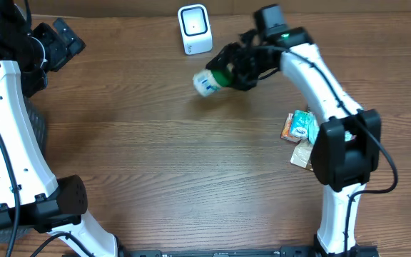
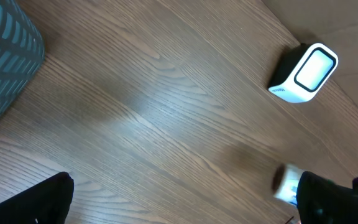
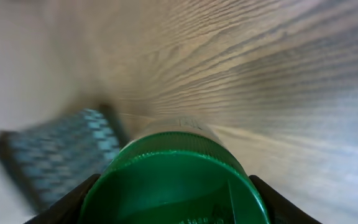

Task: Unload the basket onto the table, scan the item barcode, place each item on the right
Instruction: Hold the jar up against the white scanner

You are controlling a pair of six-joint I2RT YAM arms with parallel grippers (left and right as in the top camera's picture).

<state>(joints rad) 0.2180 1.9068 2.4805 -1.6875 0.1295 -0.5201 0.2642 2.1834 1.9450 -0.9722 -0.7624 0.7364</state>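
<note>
Right claw [image 1: 228, 71] pinches the green-capped bottle [image 1: 207, 83] near the scanner [image 1: 194, 28]. Left claw [image 1: 59, 41] hangs spread. Scan seemingly pending.

Soft, even light — right wrist view motion-blurred.

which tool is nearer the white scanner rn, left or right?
Right. The right tool, shut on the green-capped bottle, is close beside the scanner; the left tool is open, far off to its left.
</note>
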